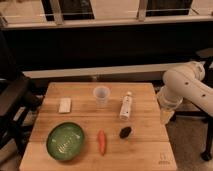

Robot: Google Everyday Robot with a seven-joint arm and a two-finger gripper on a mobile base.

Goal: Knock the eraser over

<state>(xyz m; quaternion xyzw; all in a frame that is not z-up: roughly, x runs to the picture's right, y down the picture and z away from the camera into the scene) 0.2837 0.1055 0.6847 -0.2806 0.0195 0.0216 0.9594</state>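
The eraser (125,132) is a small dark blob on the wooden table (145,152), at the front right, just right of the carrot (102,142) and just below the white bottle (126,106). My white arm (187,85) comes in from the right. The gripper (166,116) hangs beside the table's right edge, to the right of the eraser and a little farther back, not touching anything on the table.
A green bowl (65,141) sits at the front left. A clear cup (101,96) stands at the back middle. A pale flat rectangle (65,105) lies at the back left. A dark chair (12,102) stands left of the table. A dark wall and ledge run behind.
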